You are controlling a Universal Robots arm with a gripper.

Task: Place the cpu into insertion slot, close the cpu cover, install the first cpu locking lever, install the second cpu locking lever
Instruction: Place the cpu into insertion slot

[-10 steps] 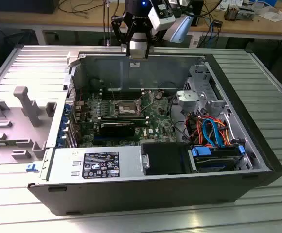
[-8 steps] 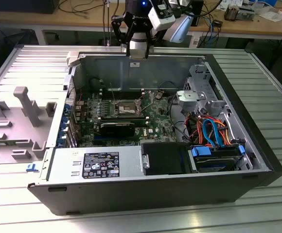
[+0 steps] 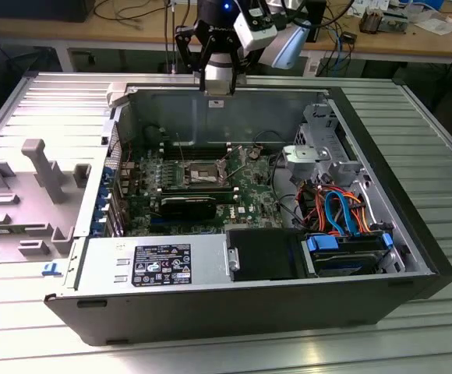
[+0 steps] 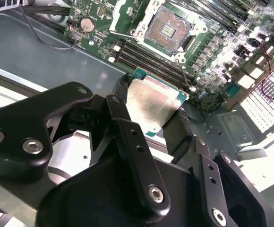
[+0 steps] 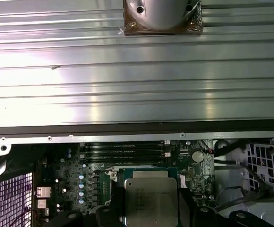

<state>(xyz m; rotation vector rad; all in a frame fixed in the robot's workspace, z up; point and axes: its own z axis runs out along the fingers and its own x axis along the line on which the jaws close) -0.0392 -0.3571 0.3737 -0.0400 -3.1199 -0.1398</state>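
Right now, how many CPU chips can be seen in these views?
1: the cpu, held in the gripper above the open case. The insertion slot holds none. Nothing suggests a hidden one.

Overhead light, seemingly; glare on ribbed table, sheen on cpu; case interior dim.

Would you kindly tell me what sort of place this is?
Likely a robotics lab: an opened computer case sits on a ribbed aluminium table, with a cable-strewn wooden workbench behind.
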